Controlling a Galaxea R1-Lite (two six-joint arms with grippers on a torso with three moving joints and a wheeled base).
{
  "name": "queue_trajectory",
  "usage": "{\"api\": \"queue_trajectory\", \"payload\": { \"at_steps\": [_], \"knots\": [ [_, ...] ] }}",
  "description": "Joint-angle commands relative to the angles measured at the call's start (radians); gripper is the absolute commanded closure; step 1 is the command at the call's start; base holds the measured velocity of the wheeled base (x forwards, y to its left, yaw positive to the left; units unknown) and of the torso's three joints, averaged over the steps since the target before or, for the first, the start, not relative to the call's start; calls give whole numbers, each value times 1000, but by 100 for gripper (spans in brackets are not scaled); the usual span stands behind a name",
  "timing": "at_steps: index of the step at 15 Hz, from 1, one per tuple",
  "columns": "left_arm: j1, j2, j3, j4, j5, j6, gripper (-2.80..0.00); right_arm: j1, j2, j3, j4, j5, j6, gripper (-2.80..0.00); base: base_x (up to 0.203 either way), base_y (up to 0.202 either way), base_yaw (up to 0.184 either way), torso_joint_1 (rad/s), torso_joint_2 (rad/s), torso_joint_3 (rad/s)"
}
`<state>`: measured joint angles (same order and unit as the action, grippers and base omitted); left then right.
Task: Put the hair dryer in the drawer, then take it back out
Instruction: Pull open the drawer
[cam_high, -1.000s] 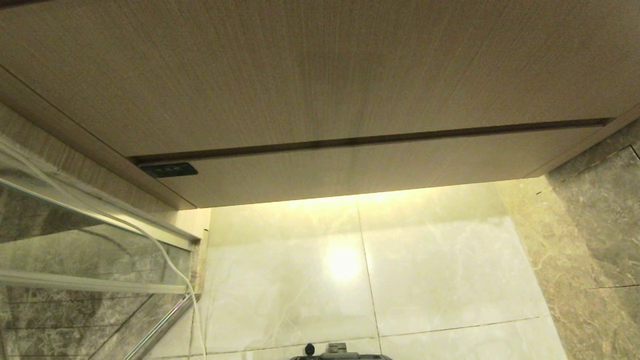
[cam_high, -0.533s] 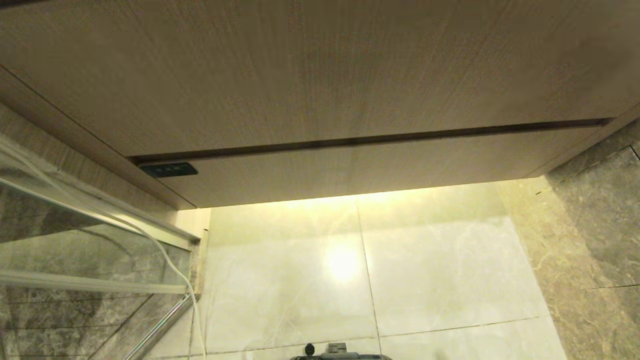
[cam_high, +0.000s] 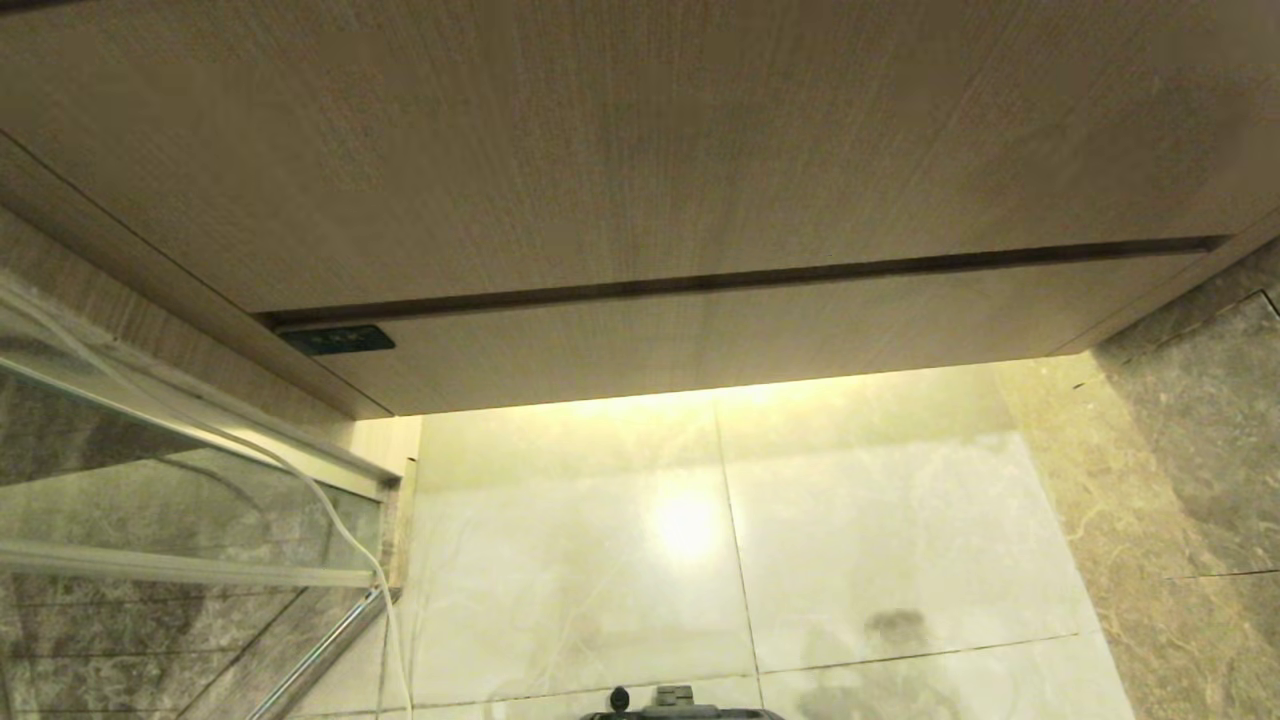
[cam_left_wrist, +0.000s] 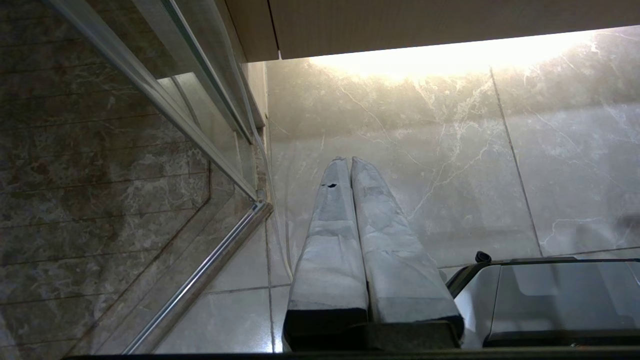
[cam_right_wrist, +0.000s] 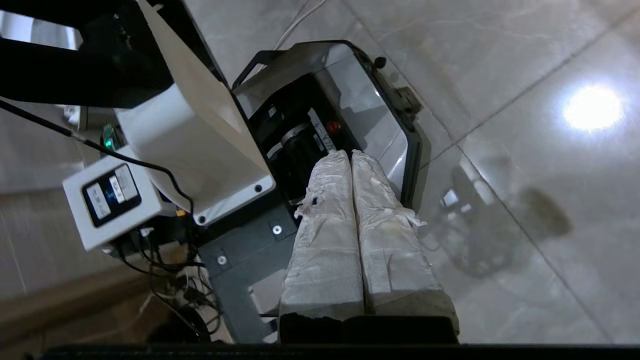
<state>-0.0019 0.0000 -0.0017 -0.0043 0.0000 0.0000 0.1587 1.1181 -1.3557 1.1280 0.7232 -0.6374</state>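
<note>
The taller wood panel (cam_high: 620, 140) fills the upper head view. Below it, the drawer (cam_high: 720, 335) is seen fully shut, its front flush, with the small dark label (cam_high: 337, 340) at its left corner. The pale tiled floor (cam_high: 600, 560) is lit from under the cabinet. A glass partition (cam_high: 150, 520) is seen at left, with a thin white cord (cam_high: 345, 530) hanging along it. The hair dryer is not seen in any view. The left hand (cam_left_wrist: 351, 160) is held over the floor, fingers pressed together, empty. The right hand (cam_right_wrist: 351, 152) is closed too, nothing gripped, pointed at the robot base (cam_right_wrist: 350, 105).
</note>
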Motion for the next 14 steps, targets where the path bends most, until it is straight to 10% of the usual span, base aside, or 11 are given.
{"api": "queue_trajectory", "payload": {
  "at_steps": [1,2,4,9,12,14],
  "knots": [
    [0,1,0,0,0,0,0,14,158,16,-29,31,-89,0,0,0,0,0,0,0],
    [0,1,0,0,0,0,0,1,195,23,-59,33,-106,-280,0,0,0,0,0,0],
    [0,1,0,0,0,0,0,-14,264,23,-100,2,-120,-280,0,0,0,0,0,0],
    [0,0,0,0,0,0,0,-12,412,7,-309,-447,-148,-280,0,0,0,0,0,0],
    [0,0,0,0,0,0,0,7,460,24,-607,-481,-205,-280,0,0,0,0,0,0],
    [0,1,0,0,0,0,0,30,484,57,-788,-475,-390,-280,0,0,0,0,0,0]
  ]
}}
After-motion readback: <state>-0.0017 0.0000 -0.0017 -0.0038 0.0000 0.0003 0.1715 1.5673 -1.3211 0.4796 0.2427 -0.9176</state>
